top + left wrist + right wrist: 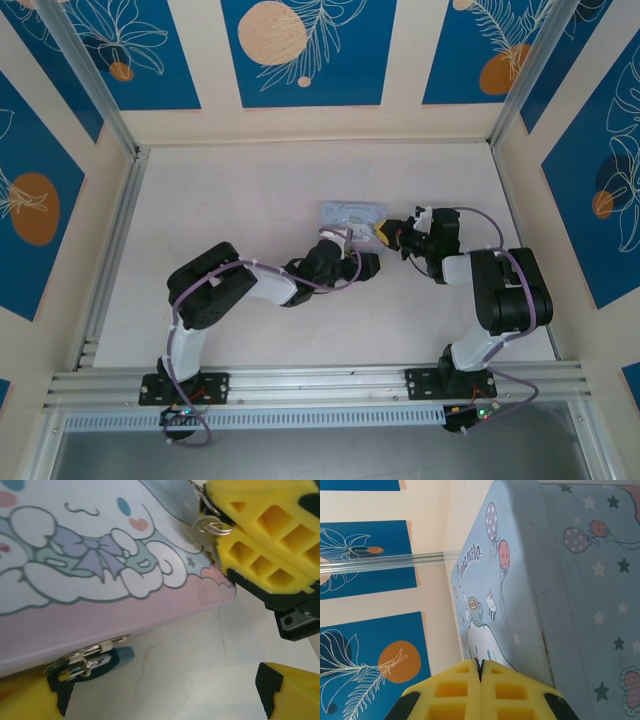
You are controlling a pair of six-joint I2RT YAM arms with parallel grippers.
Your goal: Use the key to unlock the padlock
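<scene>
From above, the left tool (363,262) sits just before the tin (350,212) on the worktop (230,200), the right tool (386,236) at its right corner. At the left wrist, the left tool (162,694) gapes wide, empty; the padlock (95,661) hangs on the tin's front edge beside one finger, and the right tool (221,535) pinches the key (204,542). At the right wrist, its fingers (455,690) meet over the tin.

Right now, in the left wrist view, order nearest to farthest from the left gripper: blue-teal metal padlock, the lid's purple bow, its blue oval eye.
1. Blue-teal metal padlock: lower left, beside the left gripper.
2. Purple bow: middle of the tin lid.
3. Blue oval eye: top, beyond the bow.
</scene>
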